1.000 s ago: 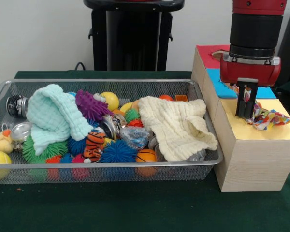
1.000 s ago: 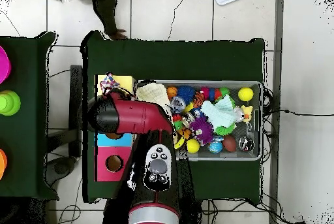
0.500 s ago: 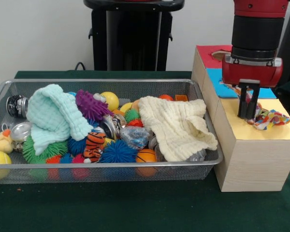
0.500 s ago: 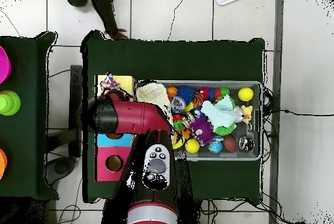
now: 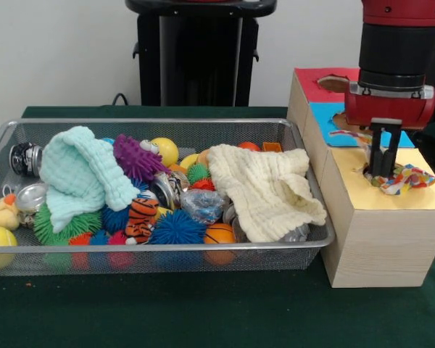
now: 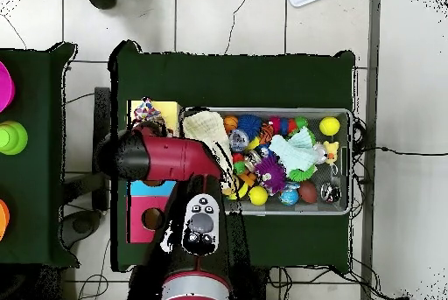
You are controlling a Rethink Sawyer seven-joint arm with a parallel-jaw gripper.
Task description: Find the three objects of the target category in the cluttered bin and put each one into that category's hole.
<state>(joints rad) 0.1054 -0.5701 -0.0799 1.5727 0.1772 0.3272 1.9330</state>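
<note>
My tool (image 5: 383,171) is hanging over the wooden box's yellow panel (image 5: 399,199), black fingers pressed close together, touching a crinkled multicoloured cloth (image 5: 406,178) lying there. Fuzzy, spiky toys are filling the wire-mesh bin (image 5: 159,255).

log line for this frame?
phase: place | gripper: over yellow panel of box, state unclear | multicolored crumpled object: on panel, beside gripper

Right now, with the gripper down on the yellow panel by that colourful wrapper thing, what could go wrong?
1. The crumpled multicoloured item lies on the yellow panel beside the gripper, not down in the hole; it may stay on top or snag and lift out again as the arm rises.
2. It sits near the box's right edge, so a nudge could push it off.
</note>
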